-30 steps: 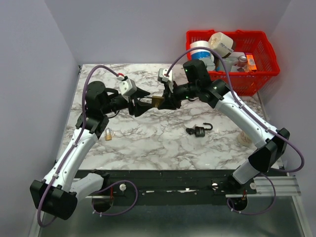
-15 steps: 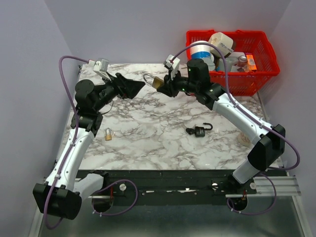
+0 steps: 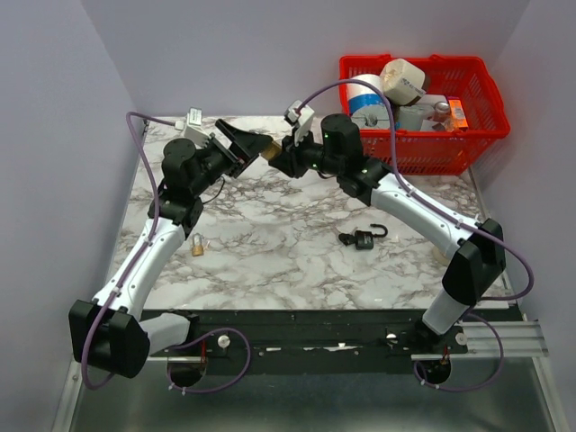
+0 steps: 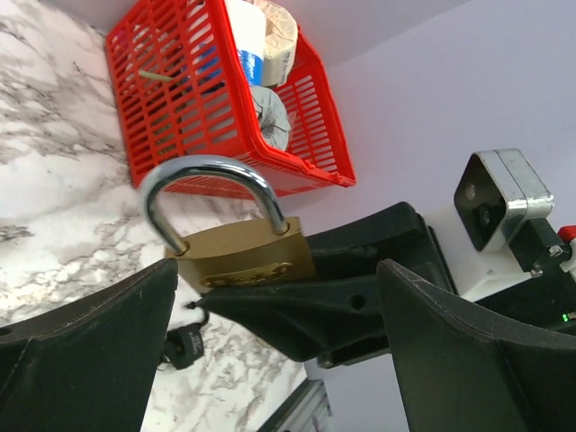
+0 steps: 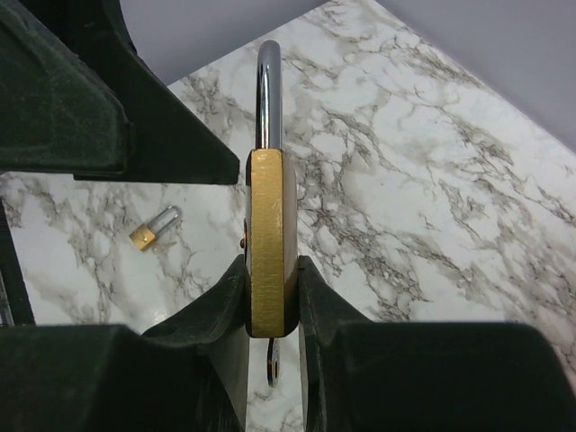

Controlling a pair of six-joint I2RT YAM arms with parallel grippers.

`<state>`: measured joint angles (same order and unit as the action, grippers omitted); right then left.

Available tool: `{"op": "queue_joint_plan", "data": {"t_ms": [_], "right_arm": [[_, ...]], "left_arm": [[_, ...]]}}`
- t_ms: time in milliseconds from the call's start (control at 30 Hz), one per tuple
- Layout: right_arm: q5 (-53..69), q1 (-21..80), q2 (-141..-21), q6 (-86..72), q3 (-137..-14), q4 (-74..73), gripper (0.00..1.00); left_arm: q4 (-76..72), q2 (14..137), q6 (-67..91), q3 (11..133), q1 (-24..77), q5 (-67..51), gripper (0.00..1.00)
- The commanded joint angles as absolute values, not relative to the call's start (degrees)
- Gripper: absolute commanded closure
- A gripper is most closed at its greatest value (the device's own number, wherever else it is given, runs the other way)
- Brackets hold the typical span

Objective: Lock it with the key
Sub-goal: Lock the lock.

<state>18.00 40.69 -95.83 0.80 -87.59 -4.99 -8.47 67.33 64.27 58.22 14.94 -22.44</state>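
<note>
A: How far is the locking judged to have got?

B: The right pincer (image 5: 270, 265) is closed narrowly on the body of a brass padlock (image 4: 243, 256), which is held up in the air, clear of the surface (image 3: 288, 270). Both legs of the shackle (image 4: 202, 171) appear to be seated in the body, so the shackle is judged to be pressed home. Whether the key has been turned cannot be told.

A: Where is the key to be found?

B: A thin metal piece with a hole is seen hanging just under the lock body, between the right pincer's fingers (image 5: 225, 306). It is taken to be part of the key (image 5: 273, 364). The rest is hidden, so it cannot be said whether a blade is in the keyhole. What is left is judged to be a turn of the key and its withdrawal, if those are not already done.

A: What is held by the other pincer?

B: Nothing. The left pincer (image 3: 255, 144) is spread to its widest. Its fingers are set on either side of the padlock, and no contact with it can be made out.

A: And further out?

B: A black padlock (image 3: 364, 238) with its shackle swung open is lying on the surface nearer the arm bases. A small brass padlock (image 3: 197, 245) is lying beside the left arm. A red basket (image 3: 468, 144) of goods is set at the far right corner. None of these is touched.
</note>
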Motion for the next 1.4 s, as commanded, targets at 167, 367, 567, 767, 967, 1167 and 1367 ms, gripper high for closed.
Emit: {"op": "queue_joint_plan", "data": {"t_ms": [167, 367, 567, 767, 967, 1167, 1367], "right_arm": [[14.9, 42.7, -95.0, -2.8, -90.2, 4.7, 0.99], [14.8, 43.2, -94.6, -2.8, -89.8, 4.9, 0.99], [14.3, 43.9, -95.1, -3.2, -89.6, 5.1, 0.99], [13.7, 44.6, -96.1, -3.5, -90.3, 5.7, 0.99], [14.9, 44.7, -96.6, -3.3, -90.7, 5.5, 0.99], [15.7, 44.6, -96.9, -2.7, -91.0, 5.4, 0.99], [15.5, 44.6, -97.6, -2.5, -91.4, 5.2, 0.99]], "left_arm": [[-8.0, 68.4, 71.7, 55.9, 17.1, -17.3, 0.01], [-5.5, 68.6, 72.1, 55.3, 17.1, -17.0, 0.01], [-8.3, 69.1, 72.7, 55.3, 17.1, -17.5, 0.01], [-9.0, 70.3, 74.4, 55.4, 17.4, -17.5, 0.03], [-11.9, 71.5, 75.2, 55.1, 17.5, -19.3, 0.16], [-12.5, 72.1, 75.5, 55.1, 17.6, -20.4, 0.19], [-12.4, 72.3, 75.1, 55.3, 17.6, -20.6, 0.42]]}}
